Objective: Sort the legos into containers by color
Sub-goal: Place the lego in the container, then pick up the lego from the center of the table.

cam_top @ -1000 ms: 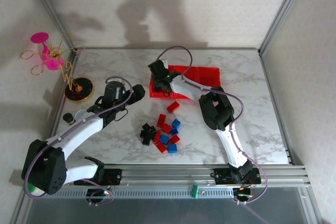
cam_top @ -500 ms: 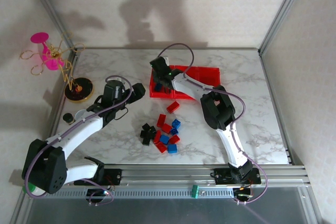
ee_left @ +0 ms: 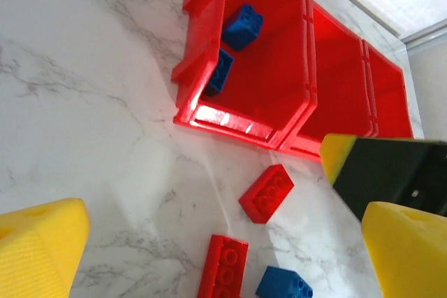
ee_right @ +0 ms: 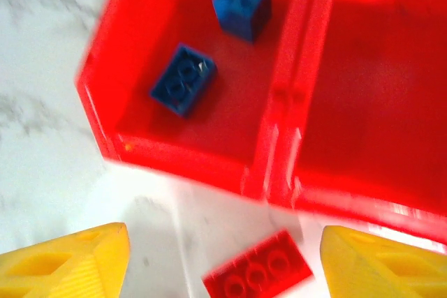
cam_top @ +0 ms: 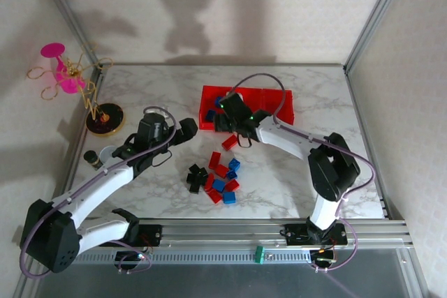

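- The right gripper hangs just in front of the near wall of the containers. Its jaws are spread wide and there is nothing in them. On its own wrist camera the yellow fingers sit far apart in the bottom corners.
- Below that gap a red brick lies flat on the marble table, just beside the bins' near rim. Nothing grips it.
- The containers are three red bins joined in a row at the back middle of the table. The leftmost one holds two blue bricks, lying a little apart from each other.
- The left gripper is open as well, its yellow pads far apart and holding nothing. It hovers to the left of the bins and faces them.
- The rest of the legos lie in a loose cluster of red, blue and black on the table between the two arms, nearer than the bins. The black ones are on the cluster's left side.
- A pink-and-gold stand sits at the far left corner.
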Robot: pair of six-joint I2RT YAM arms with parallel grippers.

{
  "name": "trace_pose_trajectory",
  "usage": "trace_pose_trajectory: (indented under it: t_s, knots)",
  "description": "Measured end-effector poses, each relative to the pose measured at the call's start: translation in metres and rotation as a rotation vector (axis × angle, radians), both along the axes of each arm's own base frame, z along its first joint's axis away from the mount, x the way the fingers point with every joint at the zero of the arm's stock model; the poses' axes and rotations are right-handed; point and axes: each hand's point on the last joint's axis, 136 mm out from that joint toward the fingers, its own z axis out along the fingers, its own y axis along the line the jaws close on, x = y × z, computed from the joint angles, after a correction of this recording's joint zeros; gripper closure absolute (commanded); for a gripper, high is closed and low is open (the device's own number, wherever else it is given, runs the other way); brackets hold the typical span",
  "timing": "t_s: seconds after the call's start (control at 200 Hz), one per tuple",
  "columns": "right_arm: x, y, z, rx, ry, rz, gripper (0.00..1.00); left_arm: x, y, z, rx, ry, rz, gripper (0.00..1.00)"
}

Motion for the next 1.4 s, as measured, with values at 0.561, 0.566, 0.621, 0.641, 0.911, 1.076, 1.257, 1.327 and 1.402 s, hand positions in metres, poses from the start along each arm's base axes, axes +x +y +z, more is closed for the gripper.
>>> trace_pose_trajectory:
  t_s: [0.561,0.566,0.621,0.641,0.911,1.076,1.257,1.327,1.402]
  knots:
    - [-0.095,-0.034,-0.053,0.006,0.224,-0.139,0.15,-0.04,-0.017,0.001,-0.026,0.036,-0.064,0.01]
    - [-0.095,-0.034,-0.053,0.007,0.225,-0.142,0.15,-0.04,-0.017,0.001,-0.026,0.037,-0.064,0.01]
    - [-0.096,-0.03,-0.055,0.031,0.233,-0.169,0.17,-0.041,-0.016,-0.002,-0.02,0.048,-0.065,0.0]
    - [-0.097,-0.029,-0.056,0.038,0.235,-0.177,0.17,-0.042,-0.016,-0.004,-0.017,0.053,-0.065,0.0]
    - [-0.102,-0.037,-0.078,0.041,0.264,-0.28,0.26,-0.045,-0.015,-0.008,-0.006,0.071,-0.067,0.0]
    - [-0.105,-0.043,-0.086,0.028,0.276,-0.312,0.33,-0.045,-0.015,-0.009,-0.002,0.07,-0.069,0.0]
    - [-0.11,-0.049,-0.093,0.021,0.292,-0.336,0.43,-0.045,-0.015,-0.01,0.005,0.072,-0.073,0.0]
    - [-0.111,-0.051,-0.094,0.016,0.296,-0.339,0.48,-0.044,-0.015,-0.012,0.011,0.076,-0.076,0.0]
    - [-0.111,-0.051,-0.094,0.014,0.296,-0.335,0.53,-0.044,-0.015,-0.014,0.019,0.079,-0.08,0.0]
